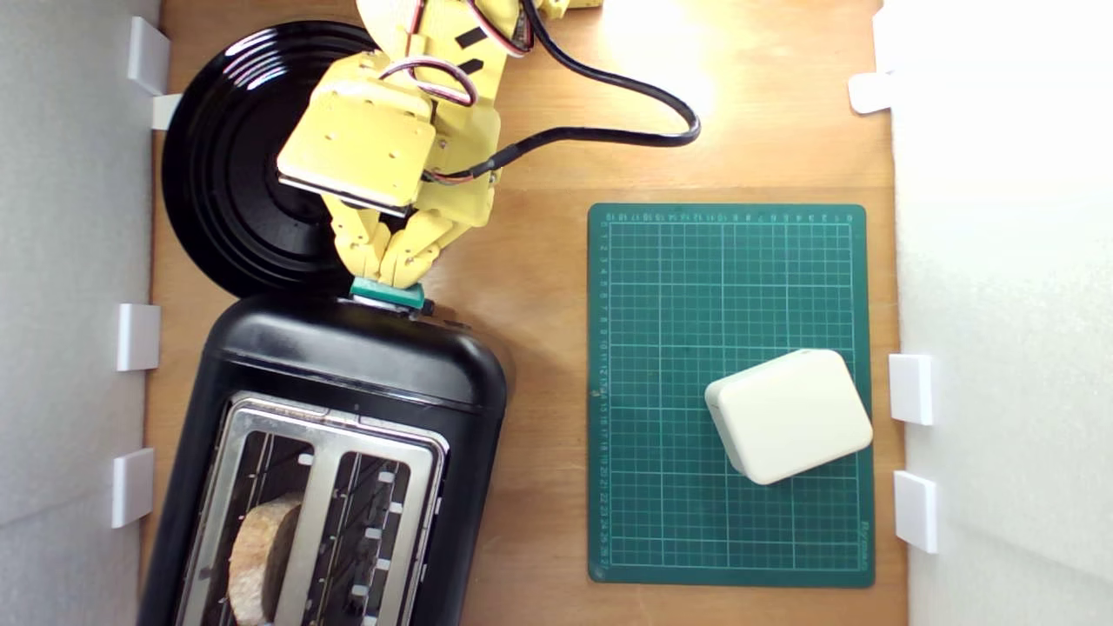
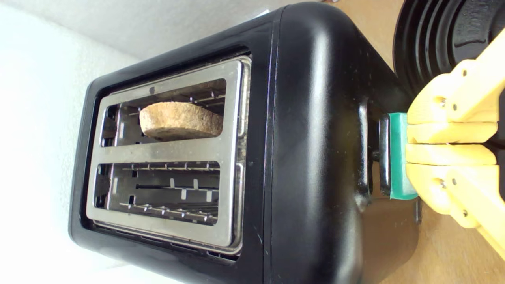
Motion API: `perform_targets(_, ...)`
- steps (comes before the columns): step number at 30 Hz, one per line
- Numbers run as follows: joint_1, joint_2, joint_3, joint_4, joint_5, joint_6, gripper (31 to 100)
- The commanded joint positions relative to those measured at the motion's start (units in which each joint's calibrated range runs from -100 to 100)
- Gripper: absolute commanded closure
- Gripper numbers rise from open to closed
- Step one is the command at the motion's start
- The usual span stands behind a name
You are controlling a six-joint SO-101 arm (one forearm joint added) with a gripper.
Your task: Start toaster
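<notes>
In the exterior view, the yellow gripper (image 1: 387, 274) sits nearest the camera, jaws pressed together, tips on the teal lever knob (image 1: 388, 294) of the glossy black toaster (image 1: 348, 382) at the view's lower left, beside a black ribbed plate (image 1: 226, 165). The wrist view shows its silver top plate (image 2: 232, 150), a bread slice (image 2: 179, 120) in one slot, and the gripper (image 2: 410, 144) closed against the lever knob (image 2: 398, 156).
</notes>
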Motion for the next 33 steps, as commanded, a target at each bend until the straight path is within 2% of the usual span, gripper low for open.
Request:
perform_targets(1, -0.21, 0.24, -3.78, 0.11, -0.01, -0.19, 98.9)
perform_targets(10, -0.21, 3.32, -8.77, -0.08, 0.08, -2.08, 98.8)
perform_targets(21, -0.21, 3.99, -8.41, -0.17, 0.08, -2.91, 98.8)
perform_targets(33, -0.29, 3.9, -0.05, -0.08, -0.09, -2.86, 98.8)
